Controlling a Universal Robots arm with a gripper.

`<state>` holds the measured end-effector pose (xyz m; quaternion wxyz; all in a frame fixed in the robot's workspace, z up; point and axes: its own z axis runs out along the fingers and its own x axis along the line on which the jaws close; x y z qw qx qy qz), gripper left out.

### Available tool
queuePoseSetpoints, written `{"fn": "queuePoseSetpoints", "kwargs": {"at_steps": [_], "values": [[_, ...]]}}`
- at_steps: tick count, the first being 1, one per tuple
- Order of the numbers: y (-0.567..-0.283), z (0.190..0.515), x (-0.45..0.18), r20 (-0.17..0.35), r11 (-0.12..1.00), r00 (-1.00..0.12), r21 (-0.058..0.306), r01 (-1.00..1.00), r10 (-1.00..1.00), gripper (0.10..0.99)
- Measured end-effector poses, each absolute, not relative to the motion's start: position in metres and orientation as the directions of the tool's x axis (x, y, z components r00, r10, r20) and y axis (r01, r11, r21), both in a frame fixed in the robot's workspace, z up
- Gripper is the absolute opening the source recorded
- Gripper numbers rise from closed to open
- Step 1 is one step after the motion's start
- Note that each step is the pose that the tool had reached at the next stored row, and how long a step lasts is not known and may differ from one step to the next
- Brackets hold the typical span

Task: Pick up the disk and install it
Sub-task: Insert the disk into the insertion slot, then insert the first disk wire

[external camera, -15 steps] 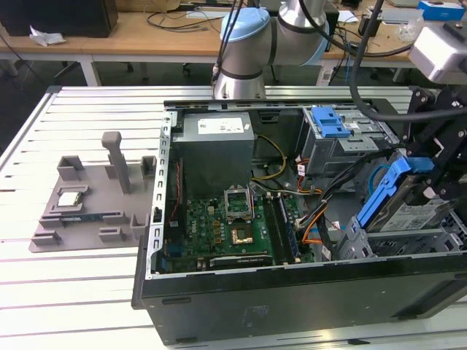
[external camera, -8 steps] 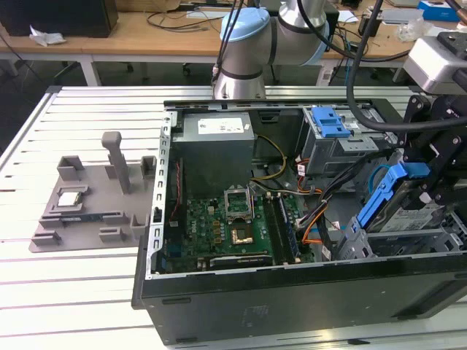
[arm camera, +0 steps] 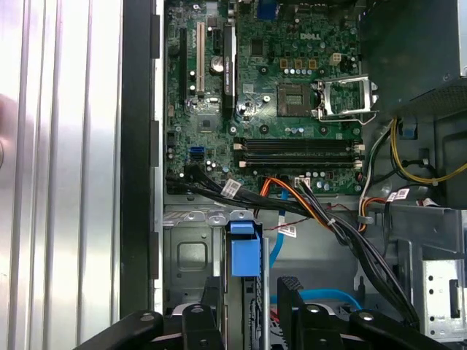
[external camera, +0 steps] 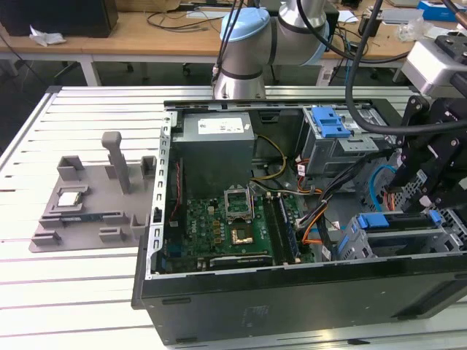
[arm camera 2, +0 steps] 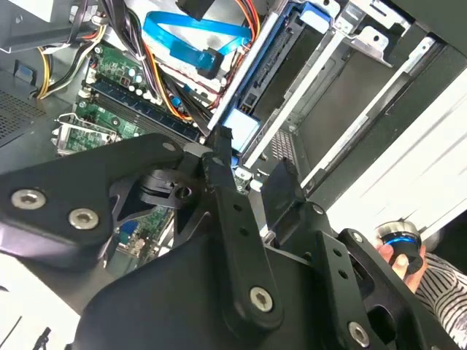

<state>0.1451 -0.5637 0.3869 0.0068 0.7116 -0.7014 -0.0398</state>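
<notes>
1. The black two-fingered gripper point(external camera: 432, 198) hangs at the right edge of the exterior view, over the drive cage of an open black desktop computer case point(external camera: 292, 310).
2. The rectangular silver-metal disk with its bright blue plastic frame point(external camera: 398, 232) stands on edge in that cage, at the exterior view's lower right.
3. In both wrist views the gripper point(arm camera: 250, 283) point(arm camera 2: 252, 153) straddles the disk point(arm camera: 243, 251) point(arm camera 2: 241, 125); its jaws stand apart, with a gap showing on either side.
4. The green motherboard point(arm camera: 277, 87) lies exposed beside the cage.
5. A grey plastic fixture tray point(external camera: 80, 211) sits on the slatted aluminium table point(external camera: 73, 292), well apart, at middle left.
</notes>
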Motion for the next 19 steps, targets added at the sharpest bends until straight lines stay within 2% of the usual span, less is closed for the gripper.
{"fn": "queuePoseSetpoints", "kwargs": {"at_steps": [2,7,16,19], "values": [[-0.564,0.387,0.145,-0.047,-0.016,0.013,0.065,-0.998,-0.999,0.427],[-0.564,0.387,0.145,-0.047,-0.016,0.013,0.065,-0.998,-0.999,0.118],[-0.563,0.386,0.148,-0.048,-0.016,0.013,0.065,-0.998,-0.999,0.106],[-0.554,0.384,0.162,-0.047,-0.016,0.013,0.066,-0.998,-0.999,0.106]]}}
